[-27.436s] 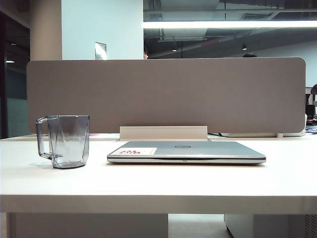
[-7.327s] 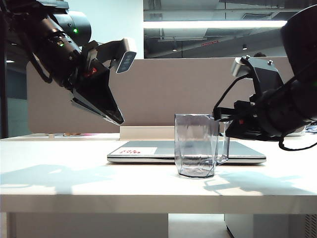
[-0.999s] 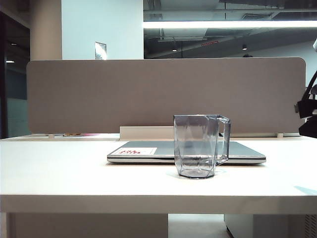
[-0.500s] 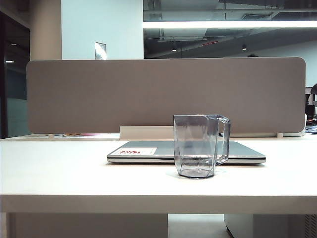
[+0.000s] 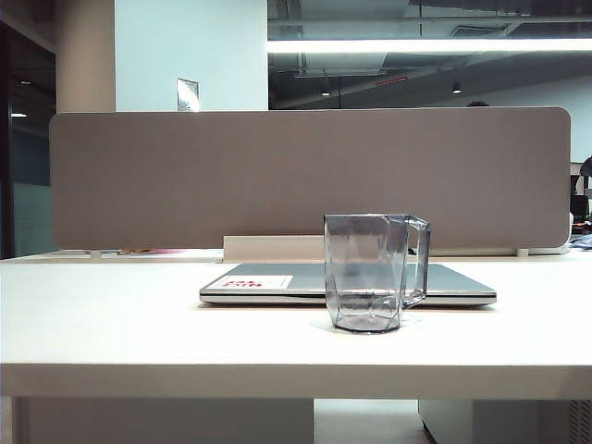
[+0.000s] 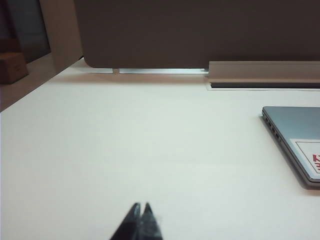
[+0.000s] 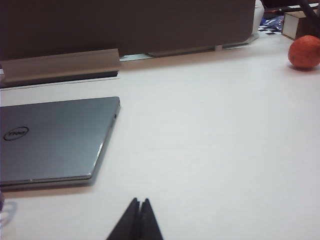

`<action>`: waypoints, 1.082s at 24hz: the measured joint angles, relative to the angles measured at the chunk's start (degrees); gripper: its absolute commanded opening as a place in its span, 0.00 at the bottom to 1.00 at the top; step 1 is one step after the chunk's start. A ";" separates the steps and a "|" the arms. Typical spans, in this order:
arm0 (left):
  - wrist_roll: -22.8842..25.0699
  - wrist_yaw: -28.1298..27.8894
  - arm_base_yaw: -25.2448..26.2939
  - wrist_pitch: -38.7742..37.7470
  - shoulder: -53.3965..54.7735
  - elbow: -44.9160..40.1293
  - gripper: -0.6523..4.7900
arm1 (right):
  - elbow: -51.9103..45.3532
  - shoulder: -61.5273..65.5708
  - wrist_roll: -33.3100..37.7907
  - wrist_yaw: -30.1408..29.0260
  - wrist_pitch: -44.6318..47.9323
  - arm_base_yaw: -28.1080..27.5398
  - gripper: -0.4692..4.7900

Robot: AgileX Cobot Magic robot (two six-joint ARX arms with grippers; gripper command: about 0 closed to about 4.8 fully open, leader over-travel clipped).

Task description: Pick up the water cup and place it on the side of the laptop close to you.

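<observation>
The water cup [image 5: 367, 272], a clear grey-tinted faceted mug, stands upright on the white table in front of the closed silver laptop [image 5: 277, 282], on its near side, handle to the right. Neither arm shows in the exterior view. In the left wrist view my left gripper [image 6: 140, 205] is shut and empty above bare table, with the laptop's corner [image 6: 295, 135] off to one side. My right gripper [image 7: 139, 201] is shut and empty too, hanging over the table beside the laptop's lid [image 7: 55, 137]. The cup's base barely shows at the right wrist view's edge.
A grey divider panel [image 5: 305, 176] runs along the back of the table with a pale cable tray [image 5: 305, 248] at its foot. An orange-red ball [image 7: 304, 51] lies far off on the table in the right wrist view. A brown block [image 6: 11, 67] sits past the table's edge.
The right arm, still at the right edge of the exterior view earlier, has pulled out of sight. The cup and laptop have not moved.
</observation>
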 measured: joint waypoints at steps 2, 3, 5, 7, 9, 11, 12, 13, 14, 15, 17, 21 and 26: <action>0.00 0.00 0.00 -0.02 0.00 0.00 0.11 | 0.00 -2.25 0.02 -0.02 -2.60 -0.70 0.07; 0.00 0.00 0.00 -0.02 0.00 0.00 0.11 | 0.00 -3.76 0.02 -0.07 -4.24 -1.31 0.07; 0.00 0.00 0.00 -0.02 0.00 0.00 0.11 | 0.00 -6.62 0.02 -0.04 -6.12 -2.45 0.07; 0.00 0.00 0.00 -0.02 0.00 0.00 0.11 | 0.00 -7.56 0.02 -0.15 -7.06 -2.69 0.07; 0.00 0.00 0.00 -0.02 0.00 0.00 0.11 | 0.00 -8.04 0.02 -0.17 -7.21 -2.73 0.07; 0.00 0.00 0.00 0.00 0.00 0.00 0.11 | 0.00 -8.83 0.02 -0.22 -8.13 -2.75 0.07; 0.00 0.00 0.00 -0.04 0.00 0.00 0.11 | 0.00 -9.33 0.02 -0.90 -9.73 -2.75 0.07; 0.00 0.00 0.00 -0.02 0.00 0.00 0.11 | 0.00 -9.49 -0.04 -2.05 -11.02 -2.78 0.07; 0.00 0.00 0.00 -0.02 0.00 0.00 0.11 | 0.00 -9.51 -0.07 -3.26 -12.59 -2.78 0.07; 0.00 0.00 0.00 -0.02 0.02 0.00 0.11 | 0.00 -9.51 -0.07 -3.45 -13.16 -2.78 0.07; 0.00 0.00 0.00 -0.02 0.02 0.00 0.11 | 0.00 -9.51 -0.15 -3.78 -13.64 -2.78 0.07; 0.00 0.00 0.00 -0.02 0.04 0.00 0.11 | 0.00 -9.51 -1.09 -3.89 -13.66 -2.75 0.07; 0.00 0.00 0.00 -0.04 0.04 0.00 0.11 | 0.00 -9.51 -1.73 -4.00 -13.66 -2.75 0.07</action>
